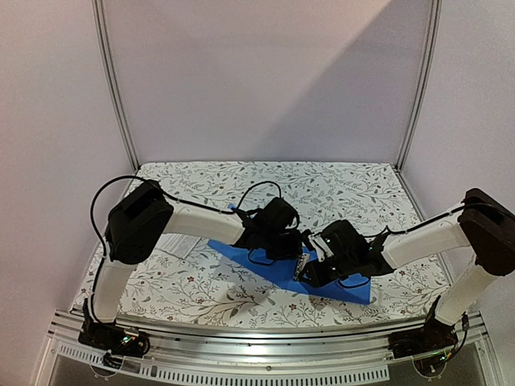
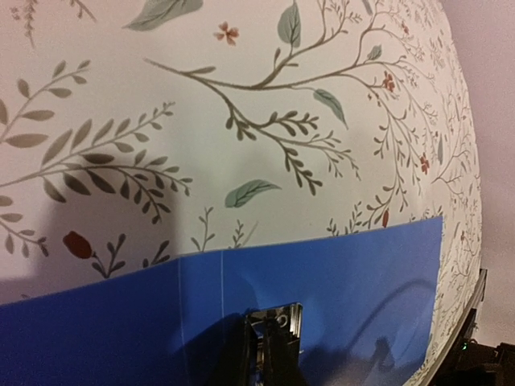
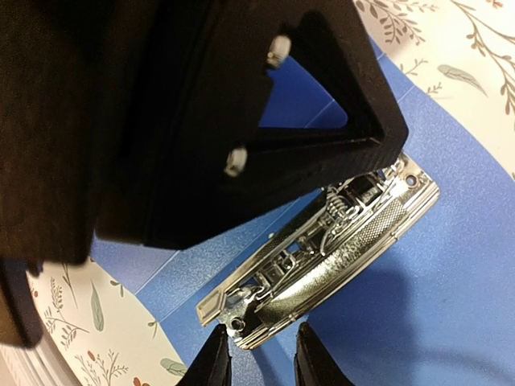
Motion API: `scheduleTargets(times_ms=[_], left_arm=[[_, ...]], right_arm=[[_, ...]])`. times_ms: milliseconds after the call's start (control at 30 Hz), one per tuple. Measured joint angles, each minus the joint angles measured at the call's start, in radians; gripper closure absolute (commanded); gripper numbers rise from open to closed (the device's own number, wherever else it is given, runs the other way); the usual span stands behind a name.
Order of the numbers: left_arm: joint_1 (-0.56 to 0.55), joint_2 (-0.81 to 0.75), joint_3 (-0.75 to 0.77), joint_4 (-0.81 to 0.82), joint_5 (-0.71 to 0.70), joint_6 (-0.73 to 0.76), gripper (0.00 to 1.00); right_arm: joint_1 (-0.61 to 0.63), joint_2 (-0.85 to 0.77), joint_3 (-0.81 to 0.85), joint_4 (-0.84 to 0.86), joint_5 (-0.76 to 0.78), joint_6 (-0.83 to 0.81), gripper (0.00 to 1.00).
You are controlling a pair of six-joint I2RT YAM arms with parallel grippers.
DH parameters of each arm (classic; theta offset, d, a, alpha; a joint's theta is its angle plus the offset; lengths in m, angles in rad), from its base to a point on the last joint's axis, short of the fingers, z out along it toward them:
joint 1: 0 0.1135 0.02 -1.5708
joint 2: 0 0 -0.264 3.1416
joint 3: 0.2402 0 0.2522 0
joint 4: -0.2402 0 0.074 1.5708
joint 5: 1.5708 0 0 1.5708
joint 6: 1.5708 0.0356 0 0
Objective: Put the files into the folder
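The blue folder [image 1: 265, 269] lies open and flat on the flowered table. Its metal clip [image 1: 302, 266] sits on the inner spine and shows large in the right wrist view [image 3: 338, 241]. My left gripper [image 1: 283, 237] is low over the clip's far end; in the left wrist view its dark fingers [image 2: 269, 354] are close together on the clip's shiny end [image 2: 278, 320]. My right gripper [image 3: 261, 362] is slightly open, its fingertips on either side of the clip's near end. A white file sheet [image 1: 180, 244] lies at the left, partly hidden under my left arm.
The flowered tablecloth [image 1: 338, 189] covers the table behind the folder. Metal frame posts [image 1: 117, 88] stand at the back corners. A metal rail [image 1: 265, 354] runs along the near edge. The two grippers are very close together over the folder.
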State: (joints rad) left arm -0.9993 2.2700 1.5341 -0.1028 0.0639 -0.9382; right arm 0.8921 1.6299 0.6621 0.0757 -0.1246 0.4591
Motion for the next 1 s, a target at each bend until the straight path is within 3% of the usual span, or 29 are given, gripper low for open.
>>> scheduleTargets(times_ms=[267,533,733,1000], left_arm=[[0.002,-0.014,-0.013,-0.011,-0.009,-0.029,1.00],[0.003,-0.172,-0.230,-0.013,-0.095,-0.183,1.00],[0.002,-0.217,-0.278,-0.043,-0.156,-0.304,1.00],[-0.002,-0.275,-0.392,0.035,-0.185,-0.436,1.00]], right_arm=[[0.000,0.000,0.012,-0.018,0.010,-0.019,0.73],[0.005,-0.055,0.023,-0.034,0.014,-0.020,0.71],[0.005,-0.066,0.049,-0.034,-0.013,-0.015,0.72],[0.012,-0.056,0.068,-0.015,-0.100,0.043,0.75]])
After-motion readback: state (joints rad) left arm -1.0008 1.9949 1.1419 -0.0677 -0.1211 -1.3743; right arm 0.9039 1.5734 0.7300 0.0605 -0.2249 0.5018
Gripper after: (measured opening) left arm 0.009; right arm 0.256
